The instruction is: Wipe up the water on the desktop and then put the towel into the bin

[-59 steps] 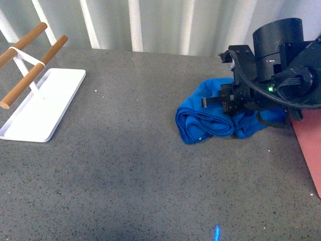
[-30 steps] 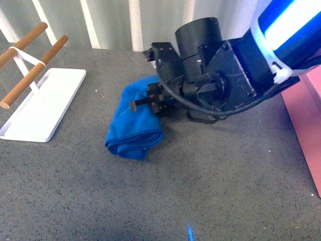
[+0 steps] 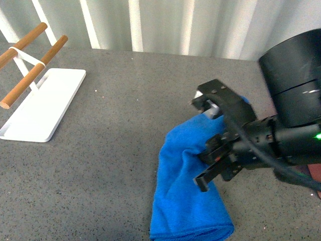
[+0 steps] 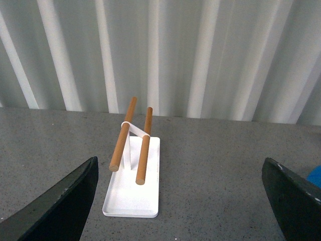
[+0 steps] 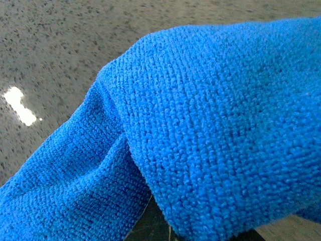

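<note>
One towel: half a second ago bunched mid-desk, now pulled nearer and to the right and stretched long; probably mid wiping stroke, binning not yet begun.
Right gripper: clamped on the towel's upper fold.
Left gripper: spread wide, empty.
Desktop: speckled grey; no water discernible.
Room: white tray at left, ribbed wall behind.

The towel bulges thick right over my jaws, hiding them, one fold tucked under another. Beyond it lies the speckled desktop, with one bright glint.
</note>
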Controlling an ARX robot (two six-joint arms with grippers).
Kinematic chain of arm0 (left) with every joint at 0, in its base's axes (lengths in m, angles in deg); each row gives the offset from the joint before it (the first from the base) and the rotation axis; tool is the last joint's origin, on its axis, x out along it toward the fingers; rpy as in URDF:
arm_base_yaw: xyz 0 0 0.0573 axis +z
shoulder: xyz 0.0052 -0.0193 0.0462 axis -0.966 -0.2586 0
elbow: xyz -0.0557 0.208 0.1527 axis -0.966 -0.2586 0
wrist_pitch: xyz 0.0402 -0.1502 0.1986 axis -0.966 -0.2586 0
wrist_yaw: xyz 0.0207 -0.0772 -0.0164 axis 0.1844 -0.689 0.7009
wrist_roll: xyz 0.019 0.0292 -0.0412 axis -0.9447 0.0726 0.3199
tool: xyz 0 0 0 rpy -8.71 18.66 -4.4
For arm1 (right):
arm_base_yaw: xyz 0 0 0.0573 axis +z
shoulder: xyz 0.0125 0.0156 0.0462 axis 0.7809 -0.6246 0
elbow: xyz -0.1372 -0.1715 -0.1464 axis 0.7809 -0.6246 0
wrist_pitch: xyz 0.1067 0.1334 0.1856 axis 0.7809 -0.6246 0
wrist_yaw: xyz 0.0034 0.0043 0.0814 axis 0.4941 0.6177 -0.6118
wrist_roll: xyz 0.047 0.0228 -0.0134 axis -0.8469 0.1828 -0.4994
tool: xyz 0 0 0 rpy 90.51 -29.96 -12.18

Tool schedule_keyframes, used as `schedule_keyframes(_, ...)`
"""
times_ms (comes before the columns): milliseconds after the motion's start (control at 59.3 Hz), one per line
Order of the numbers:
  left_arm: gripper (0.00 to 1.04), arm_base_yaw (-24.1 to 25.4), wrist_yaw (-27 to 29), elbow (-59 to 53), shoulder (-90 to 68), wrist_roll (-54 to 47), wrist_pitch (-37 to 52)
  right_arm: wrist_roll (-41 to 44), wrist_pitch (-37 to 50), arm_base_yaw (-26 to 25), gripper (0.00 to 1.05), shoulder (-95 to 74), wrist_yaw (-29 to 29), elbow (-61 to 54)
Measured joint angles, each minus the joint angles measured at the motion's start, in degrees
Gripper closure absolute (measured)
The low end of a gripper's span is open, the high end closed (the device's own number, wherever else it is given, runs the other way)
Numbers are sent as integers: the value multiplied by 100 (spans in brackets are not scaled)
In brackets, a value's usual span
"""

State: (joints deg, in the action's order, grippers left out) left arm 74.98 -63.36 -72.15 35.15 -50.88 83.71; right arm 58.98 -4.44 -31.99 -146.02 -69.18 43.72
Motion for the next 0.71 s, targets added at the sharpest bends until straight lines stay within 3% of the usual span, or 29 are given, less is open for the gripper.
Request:
schedule_keyframes(236,7,0,2,0,0,0,0,411,-326,-568,101,483,0,37)
schedule_keyframes(708,7,0,2,0,0,0,0,269,-1259,-664,101,1908,221,1812)
